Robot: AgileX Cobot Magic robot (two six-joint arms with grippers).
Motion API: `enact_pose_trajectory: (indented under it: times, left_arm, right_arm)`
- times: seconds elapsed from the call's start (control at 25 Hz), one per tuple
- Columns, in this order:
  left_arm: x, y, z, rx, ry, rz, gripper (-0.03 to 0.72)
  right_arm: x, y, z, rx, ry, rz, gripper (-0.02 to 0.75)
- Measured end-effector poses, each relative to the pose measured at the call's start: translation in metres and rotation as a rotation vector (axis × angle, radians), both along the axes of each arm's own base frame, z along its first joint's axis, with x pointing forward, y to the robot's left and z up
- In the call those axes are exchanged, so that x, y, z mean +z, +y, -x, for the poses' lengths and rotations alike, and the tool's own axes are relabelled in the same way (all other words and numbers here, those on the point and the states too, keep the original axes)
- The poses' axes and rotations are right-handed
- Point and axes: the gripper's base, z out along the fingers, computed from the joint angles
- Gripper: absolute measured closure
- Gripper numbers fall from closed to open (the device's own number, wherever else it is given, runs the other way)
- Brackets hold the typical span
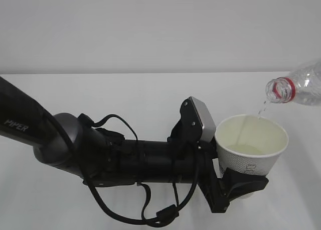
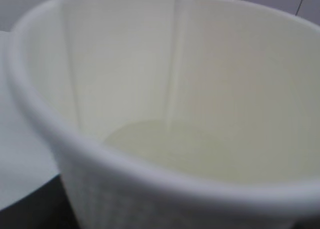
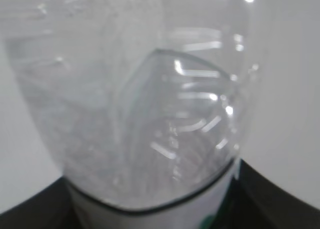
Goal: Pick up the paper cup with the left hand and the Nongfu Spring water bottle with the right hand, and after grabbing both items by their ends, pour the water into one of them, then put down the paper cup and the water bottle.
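Water (image 1: 262, 109) trickles from the tilted bottle (image 1: 296, 87) into the cup (image 1: 251, 148), clamped at its base by the left gripper (image 1: 239, 186). Right gripper, unseen outside, clasps the bottle. Best hold the spout over the cup's middle.

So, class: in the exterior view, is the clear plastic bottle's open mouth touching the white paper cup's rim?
No: the clear plastic bottle hangs tilted above the white paper cup, apart from its rim.

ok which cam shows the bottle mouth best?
Exterior view: the bottle is tipped with its red-ringed mouth above the cup, a thin stream of water falling in. Right wrist view shows only the bottle's clear body up close, blurred. Left wrist view shows none of the bottle, just the cup's inside.
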Motion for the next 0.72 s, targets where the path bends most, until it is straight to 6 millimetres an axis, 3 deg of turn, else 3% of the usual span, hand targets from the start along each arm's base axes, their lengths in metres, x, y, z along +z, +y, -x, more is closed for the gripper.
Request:
enact_pose_trajectory:
  times: [0.72]
  left_arm:
    - [-0.0002,0.0000,0.0001,-0.001,-0.001,-0.002,0.142]
  right_arm:
    - [0.0000,0.0000,0.0000,0.001,-0.001,0.009,0.287]
